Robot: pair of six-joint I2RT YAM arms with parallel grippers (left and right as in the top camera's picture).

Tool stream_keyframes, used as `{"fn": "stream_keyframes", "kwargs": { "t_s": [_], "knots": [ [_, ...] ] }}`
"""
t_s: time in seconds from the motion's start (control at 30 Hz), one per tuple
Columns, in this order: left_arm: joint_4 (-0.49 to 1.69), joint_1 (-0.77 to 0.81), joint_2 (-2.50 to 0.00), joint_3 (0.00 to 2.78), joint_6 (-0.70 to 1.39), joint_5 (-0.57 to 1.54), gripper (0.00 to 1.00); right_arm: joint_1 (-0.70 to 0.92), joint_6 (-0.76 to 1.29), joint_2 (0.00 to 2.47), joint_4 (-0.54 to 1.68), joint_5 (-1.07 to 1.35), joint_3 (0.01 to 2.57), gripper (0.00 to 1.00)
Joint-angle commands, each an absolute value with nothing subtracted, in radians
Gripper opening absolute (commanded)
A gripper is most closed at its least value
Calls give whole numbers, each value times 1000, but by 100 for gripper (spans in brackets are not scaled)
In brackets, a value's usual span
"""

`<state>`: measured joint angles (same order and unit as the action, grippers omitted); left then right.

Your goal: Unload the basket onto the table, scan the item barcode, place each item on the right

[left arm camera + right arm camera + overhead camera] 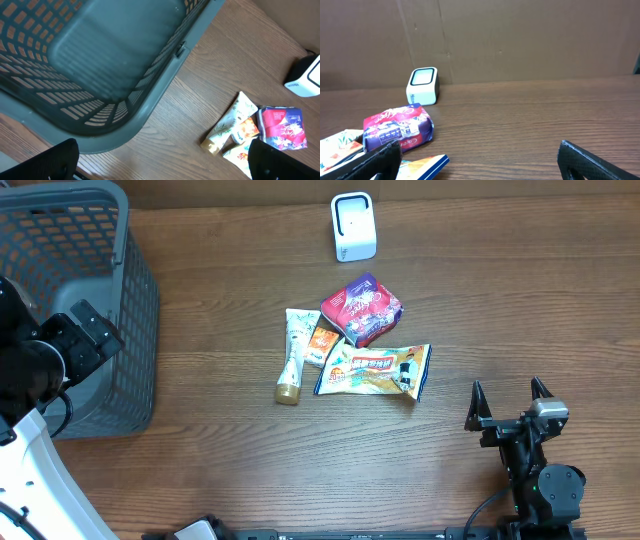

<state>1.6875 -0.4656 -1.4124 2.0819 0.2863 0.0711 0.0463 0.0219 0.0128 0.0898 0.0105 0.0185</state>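
Both sets of jaws hanging released, I'm aiming the right gripper [508, 395] at the purple packet [362, 308] — nearest the scanner [353, 226] — planning an edge pinch.

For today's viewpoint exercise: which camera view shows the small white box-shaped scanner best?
Right wrist: the small white box-shaped scanner appears whole and largest. Overhead shows it whole but smaller; left wrist catches only a cropped corner.
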Motion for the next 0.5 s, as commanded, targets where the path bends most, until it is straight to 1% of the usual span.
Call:
{"fn": "stream_keyframes", "kwargs": {
  "t_s": [0.0, 0.4, 0.47],
  "knots": [
    [1689, -471, -1419, 2081, 296, 78, 100, 44, 15, 3, 85, 1, 8, 100],
    [1689, -471, -1419, 2081, 296, 78, 100, 44, 19, 3, 84, 1, 8, 100],
    [1689, -471, -1419, 2081, 296, 78, 100, 44, 90, 3, 80, 35, 8, 100]
  ]
}}
